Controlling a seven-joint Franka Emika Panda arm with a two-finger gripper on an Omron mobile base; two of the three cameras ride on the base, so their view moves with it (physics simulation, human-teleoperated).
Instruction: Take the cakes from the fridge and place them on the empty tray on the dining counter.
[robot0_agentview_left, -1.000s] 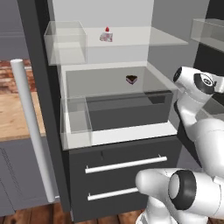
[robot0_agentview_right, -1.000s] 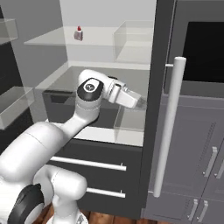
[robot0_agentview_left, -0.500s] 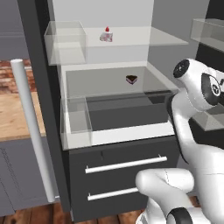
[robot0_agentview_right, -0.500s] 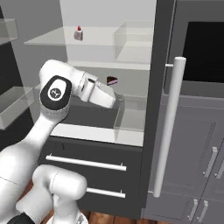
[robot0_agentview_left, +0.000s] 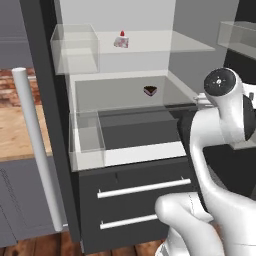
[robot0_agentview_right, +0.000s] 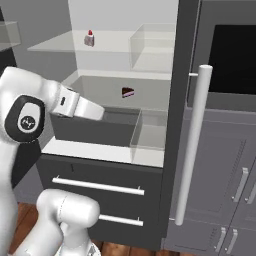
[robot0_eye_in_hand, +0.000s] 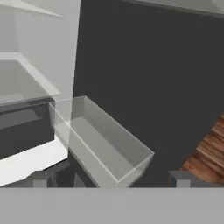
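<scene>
The arm has swung further toward the fridge's left side since a second ago, and the jaws have spread wide with nothing between them. The gripper points at a clear bin, well apart from both cakes. The chocolate cake sits on the middle shelf; the white cake with its red berry sits on the top shelf.

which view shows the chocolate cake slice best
The right base view: the chocolate cake slice sits unobstructed on the fridge's middle shelf, its wedge shape showing side-on. The left base view also shows it, a little smaller and farther back. The hand view points at a clear bin instead.
</scene>
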